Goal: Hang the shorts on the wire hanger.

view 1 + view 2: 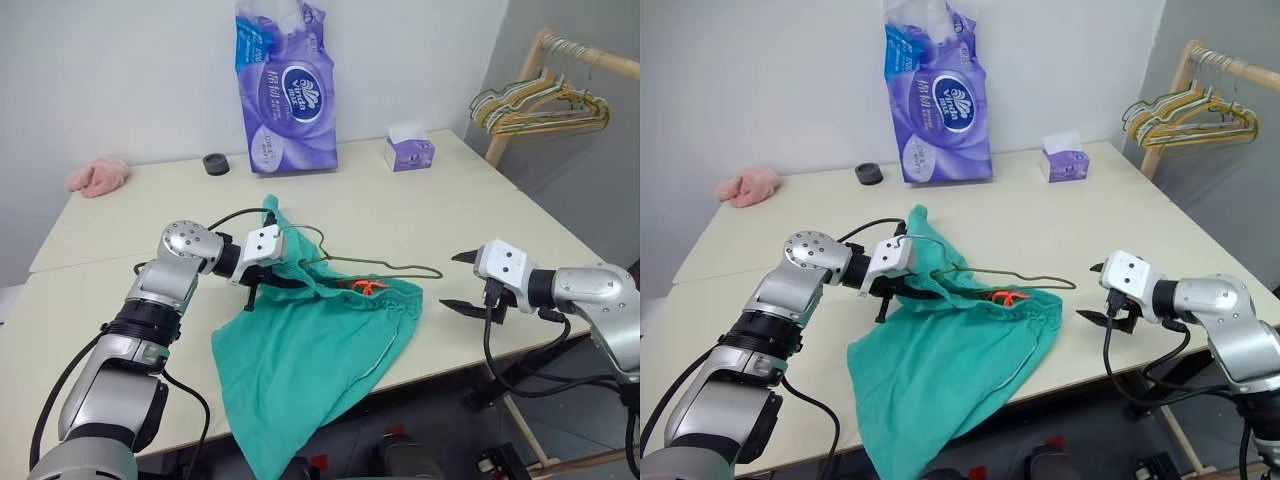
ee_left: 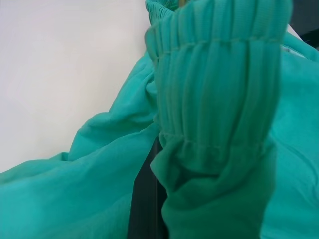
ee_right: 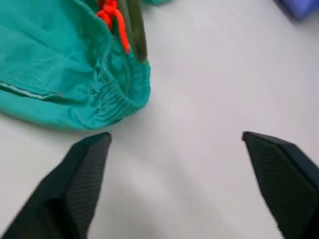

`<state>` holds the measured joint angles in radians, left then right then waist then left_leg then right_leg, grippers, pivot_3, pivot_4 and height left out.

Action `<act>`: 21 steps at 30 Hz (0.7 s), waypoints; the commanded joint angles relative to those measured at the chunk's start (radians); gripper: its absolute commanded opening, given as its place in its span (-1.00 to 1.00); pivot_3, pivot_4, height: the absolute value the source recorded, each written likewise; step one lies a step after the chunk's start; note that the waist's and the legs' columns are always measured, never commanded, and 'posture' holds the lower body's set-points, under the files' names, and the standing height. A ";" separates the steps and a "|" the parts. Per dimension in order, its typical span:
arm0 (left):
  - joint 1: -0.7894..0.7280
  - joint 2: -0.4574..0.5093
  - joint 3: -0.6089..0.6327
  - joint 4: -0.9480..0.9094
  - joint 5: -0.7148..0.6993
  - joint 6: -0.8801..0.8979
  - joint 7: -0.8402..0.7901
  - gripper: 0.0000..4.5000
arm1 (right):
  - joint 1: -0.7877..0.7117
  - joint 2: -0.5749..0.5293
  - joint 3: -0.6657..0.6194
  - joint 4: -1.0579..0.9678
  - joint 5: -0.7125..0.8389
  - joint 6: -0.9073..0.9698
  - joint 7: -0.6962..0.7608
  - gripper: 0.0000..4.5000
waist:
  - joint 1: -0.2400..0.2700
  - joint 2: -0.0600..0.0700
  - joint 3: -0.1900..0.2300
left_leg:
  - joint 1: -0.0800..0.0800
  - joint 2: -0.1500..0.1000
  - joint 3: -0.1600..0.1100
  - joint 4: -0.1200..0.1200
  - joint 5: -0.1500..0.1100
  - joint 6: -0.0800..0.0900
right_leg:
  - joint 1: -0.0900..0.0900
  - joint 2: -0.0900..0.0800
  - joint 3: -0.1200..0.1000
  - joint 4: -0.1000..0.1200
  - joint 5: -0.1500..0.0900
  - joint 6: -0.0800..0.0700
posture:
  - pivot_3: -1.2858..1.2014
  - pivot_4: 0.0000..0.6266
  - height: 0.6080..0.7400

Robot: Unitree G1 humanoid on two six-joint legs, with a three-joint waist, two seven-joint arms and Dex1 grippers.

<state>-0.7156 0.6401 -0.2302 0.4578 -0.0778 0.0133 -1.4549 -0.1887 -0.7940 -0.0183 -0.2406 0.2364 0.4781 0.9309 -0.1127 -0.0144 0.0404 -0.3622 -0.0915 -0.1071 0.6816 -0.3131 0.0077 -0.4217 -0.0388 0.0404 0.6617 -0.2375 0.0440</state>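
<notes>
The teal shorts (image 1: 310, 350) lie at the table's front edge, with one leg hanging over it. The gathered waistband (image 2: 214, 89) stands bunched up close in the left wrist view. My left gripper (image 1: 266, 282) is shut on the shorts at the waistband's left end. The wire hanger (image 1: 385, 265) lies across the top of the waistband, its hook (image 1: 300, 232) near my left gripper. An orange drawstring (image 3: 113, 20) sits on the waistband beside the hanger wire (image 3: 137, 30). My right gripper (image 1: 450, 280) is open over bare table just right of the shorts, touching nothing.
At the back of the table (image 1: 480, 210) stand a purple tissue pack (image 1: 285, 90), a small tissue box (image 1: 410, 152), a black tape roll (image 1: 215, 164) and a pink cloth (image 1: 97, 176). A wooden rack with bunched hangers (image 1: 540, 105) stands at the right.
</notes>
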 commanded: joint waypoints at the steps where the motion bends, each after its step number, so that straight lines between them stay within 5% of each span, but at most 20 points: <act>1: -0.016 0.009 0.029 -0.013 -0.018 -0.012 0.009 -1.00 | 0.042 0.097 -0.035 -0.106 0.119 0.166 -0.087 0.98 | -0.003 0.001 -0.001 | 0.000 0.000 0.000 0.000 0.000 0.000 | 0.000 0.000 0.000 0.000 0.000 0.000 | -0.12 -1.00 1.00; 15: -0.034 0.008 0.029 0.006 -0.015 -0.018 0.015 -1.00 | 0.001 0.317 0.056 -0.054 0.143 0.359 -0.288 0.98 | -0.003 0.001 -0.003 | 0.001 -0.001 0.001 0.000 0.000 0.000 | 0.000 0.000 0.002 0.001 0.000 0.000 | -0.11 -1.00 1.00; 18: -0.030 0.011 0.030 0.006 -0.016 -0.020 0.015 -1.00 | -0.007 0.305 0.075 -0.050 0.121 0.340 -0.297 0.72 | -0.004 0.001 -0.003 | 0.001 -0.001 0.001 0.000 0.000 0.000 | 0.000 0.000 0.002 0.001 0.000 0.000 | -0.11 -1.00 1.00; 21: -0.027 0.018 0.032 0.010 -0.014 -0.025 0.014 -1.00 | -0.001 0.281 0.109 -0.055 0.074 0.292 -0.304 0.25 | -0.003 0.001 -0.003 | 0.001 -0.001 0.001 0.000 0.000 0.000 | 0.000 0.000 0.002 0.001 0.000 0.000 | -0.11 -1.00 1.00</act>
<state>-0.7183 0.6417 -0.2297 0.4781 -0.0778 0.0081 -1.4472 -0.1783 -0.4993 0.0817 -0.2681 0.3331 0.8103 0.6310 -0.1161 -0.0133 0.0374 -0.3613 -0.0927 -0.1062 0.6819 -0.3131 0.0078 -0.4218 -0.0388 0.0420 0.6627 -0.2374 0.0440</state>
